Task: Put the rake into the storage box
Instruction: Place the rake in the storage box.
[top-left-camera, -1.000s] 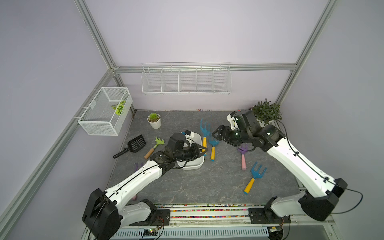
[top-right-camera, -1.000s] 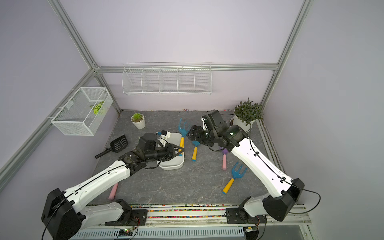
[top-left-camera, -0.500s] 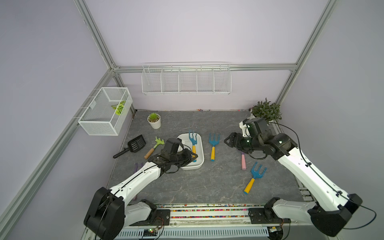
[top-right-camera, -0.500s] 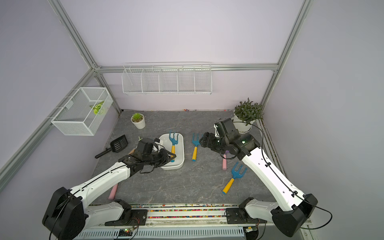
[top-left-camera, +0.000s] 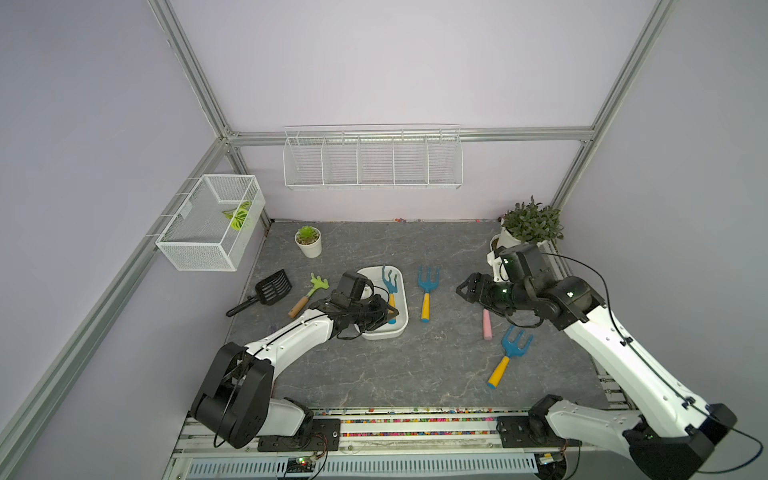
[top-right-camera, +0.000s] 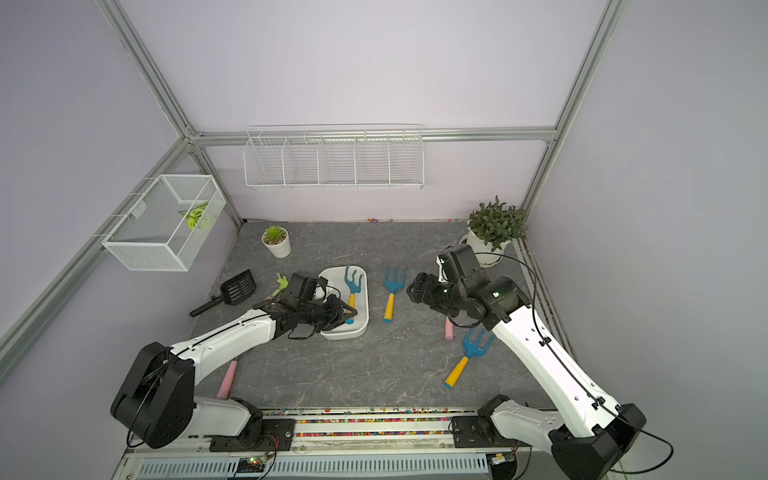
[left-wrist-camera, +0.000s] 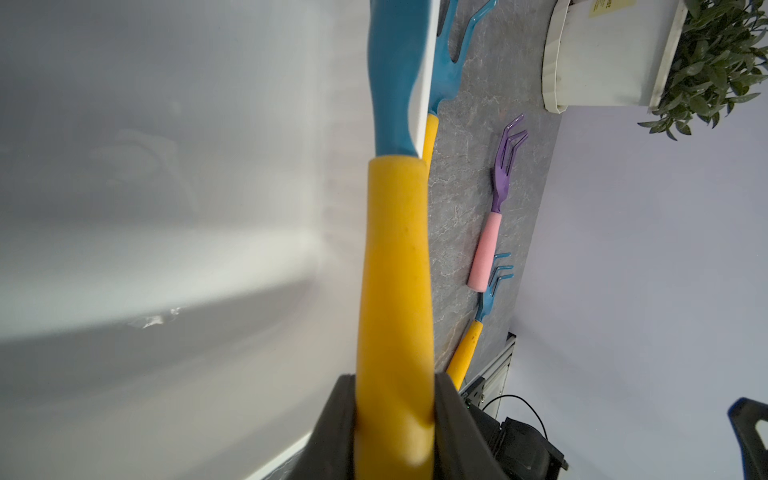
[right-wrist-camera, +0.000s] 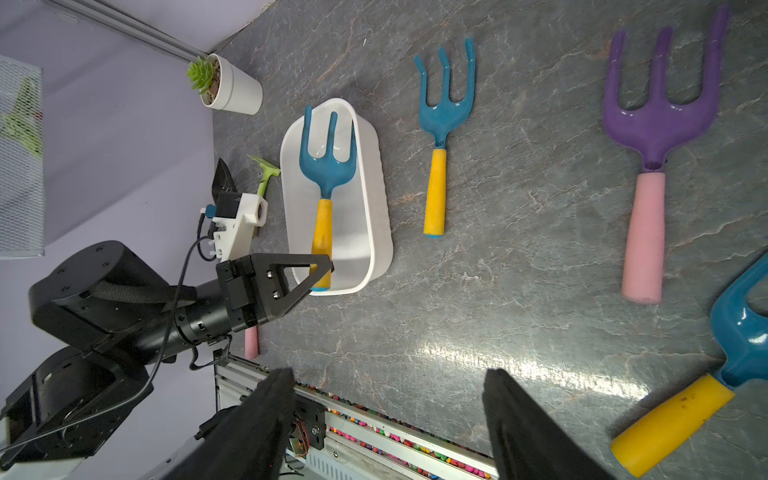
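Step in hand: placing. My left tool (left-wrist-camera: 395, 386) is clamped on the yellow handle of the rake (right-wrist-camera: 328, 166). The rake lies lengthwise inside the storage box (right-wrist-camera: 374, 187), tines at the far end and handle end at the near rim. I can't tell if it sits flat on the box floor. My right tool (top-left-camera: 467, 289) hangs above the worktop (top-left-camera: 415, 374) with its jaws spread, holding nothing.

Next move, my guess: let go of the handle and lift the left tool straight up so the fingers don't drag the rake or tip the box. The task looks nearly done.

Counts, near to far:
- front blue rake (top-left-camera: 509, 353), yellow handle, on the worktop: one
- loose pink handle (top-right-camera: 226, 382) under my left arm, head hidden: one
- purple rake (right-wrist-camera: 652, 124), pink handle, below my right tool: one
- storage box: one, with one rake in it
- middle blue rake (top-left-camera: 427, 291), just beside the box, not touching it: one. That makes three blue rakes.
- green rake (top-left-camera: 316, 286), wooden handle: one
- black scoop (top-left-camera: 272, 289): one
- small pot (top-left-camera: 309, 245) and leafy plant (top-left-camera: 532, 224): two plants
- wire basket (top-left-camera: 208, 224) on the side wall: one
- wire rack (top-left-camera: 372, 158) on the back wall: one
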